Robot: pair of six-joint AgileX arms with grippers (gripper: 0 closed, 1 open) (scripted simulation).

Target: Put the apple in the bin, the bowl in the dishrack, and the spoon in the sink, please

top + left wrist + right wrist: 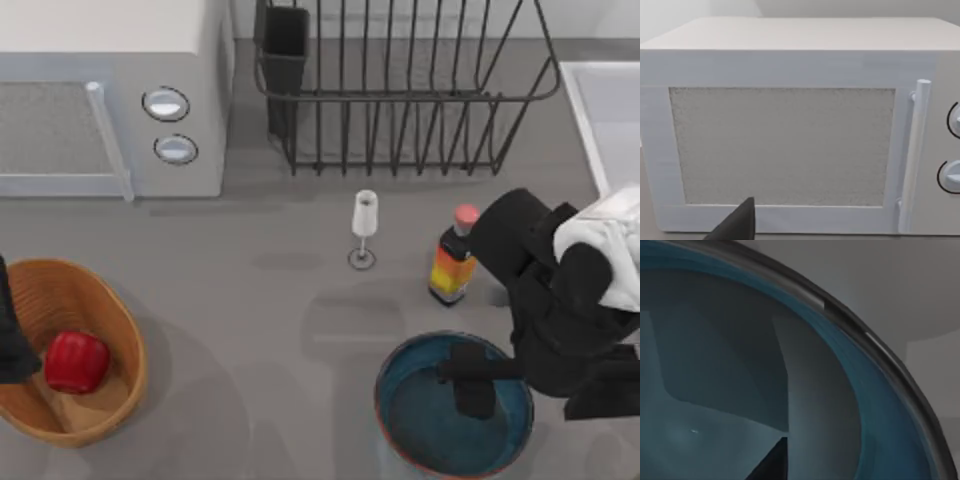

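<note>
My right gripper [472, 385] straddles the right rim of the bowl [410, 420] at the table's front right; its opening I cannot tell. The apple [75, 361] lies in the bin [118, 318], my left arm parked beside it

right arm: reaching in from the top view's right edge, black links folding down toward the near right of the tabletop, white segment showing at the edge
right gripper [472, 385]: pointing down astride the right rim of the bowl [420, 440], close to its blue surface; finger state not readable
right wrist view: one dark fingertip [772, 465] sitting low above the blue glaze
left arm: sitting at the top view's far left edge, beside the bin [110, 400]
left gripper [12, 340]: parked, a dark fingertip [737, 225] showing in the left wrist view
</note>
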